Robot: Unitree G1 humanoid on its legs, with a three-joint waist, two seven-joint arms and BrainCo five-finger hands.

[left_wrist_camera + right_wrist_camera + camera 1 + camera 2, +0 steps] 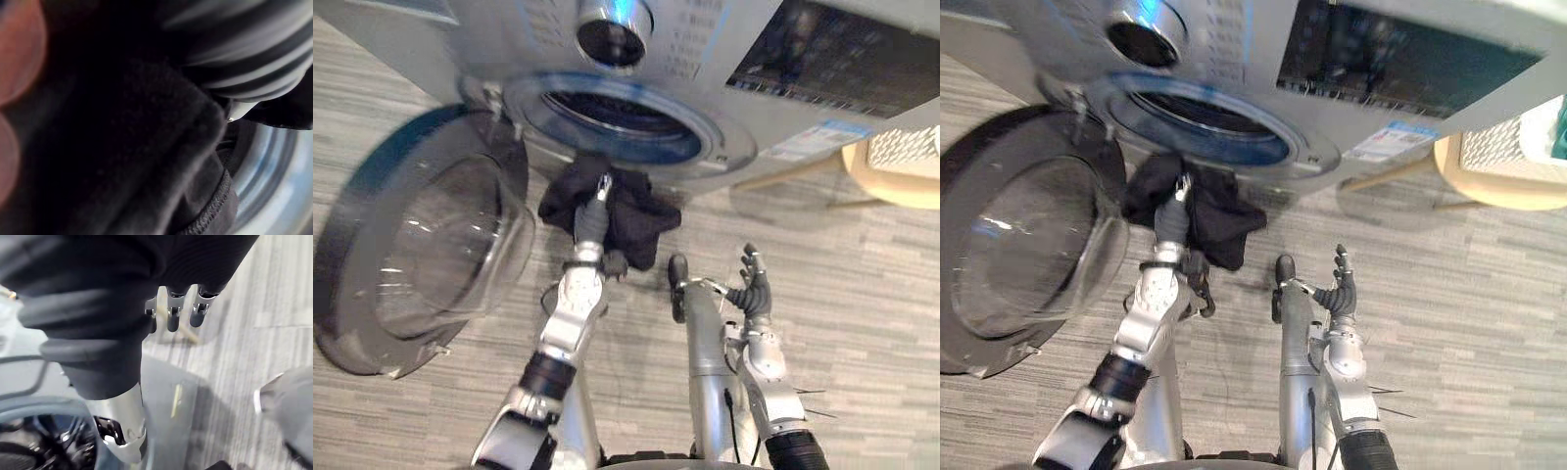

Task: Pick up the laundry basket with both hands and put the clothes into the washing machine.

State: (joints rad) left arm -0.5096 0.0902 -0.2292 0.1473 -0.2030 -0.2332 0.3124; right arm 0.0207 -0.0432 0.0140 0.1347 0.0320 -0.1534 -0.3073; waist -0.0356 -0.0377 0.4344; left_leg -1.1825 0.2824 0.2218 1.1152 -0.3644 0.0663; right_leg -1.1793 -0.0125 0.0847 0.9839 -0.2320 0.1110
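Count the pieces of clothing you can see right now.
1: a black garment bunched around the left robot hand, at the open mouth of the washing machine. More may be hidden inside it or in the white basket.

Floor (862,294): grey wood-grain planks in staggered rows, matt, running under and all round the right hand (756,286). Furniture: round pale-wood low table or stool (891,184), beyond the hand and off to its right, well apart; rounded top edge, slim legs. Soft shadow (773,201) on the floor betw. table and hand.
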